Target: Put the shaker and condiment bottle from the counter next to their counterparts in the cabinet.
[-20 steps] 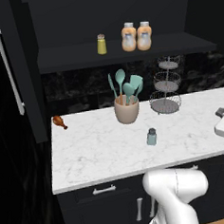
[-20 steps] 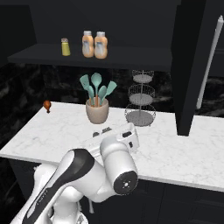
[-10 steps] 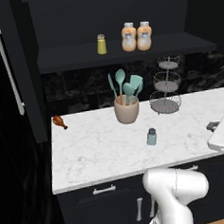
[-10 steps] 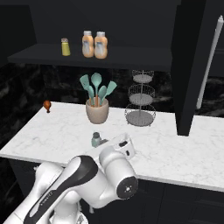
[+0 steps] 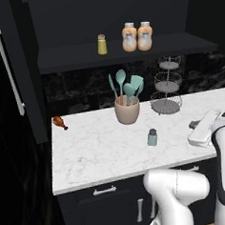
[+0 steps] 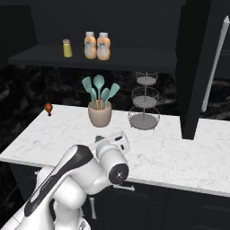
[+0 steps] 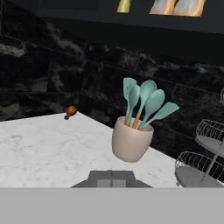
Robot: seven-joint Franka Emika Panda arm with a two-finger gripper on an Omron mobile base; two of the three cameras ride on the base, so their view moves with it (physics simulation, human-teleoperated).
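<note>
The small pale blue-grey translucent shaker with a dark cap [image 5: 152, 137] stands upright on the white grey-veined marble counter [image 5: 89, 154], in front of the beige crock of teal utensils [image 5: 127, 111] and near the front edge. It looks light, rigid and smooth-sided, so it could slip or tip; a hold across its body below the cap seems safest. Both orange condiment bottles [image 5: 137, 36] already stand on the black cabinet's shelf [image 5: 129, 53], right of the yellow-green shaker [image 5: 102, 44]. The pincer [image 7: 112, 178] is clenched and holds nothing, looking towards the crock. In the left base view the hand hangs at the counter's right end, well apart from the shaker.
</note>
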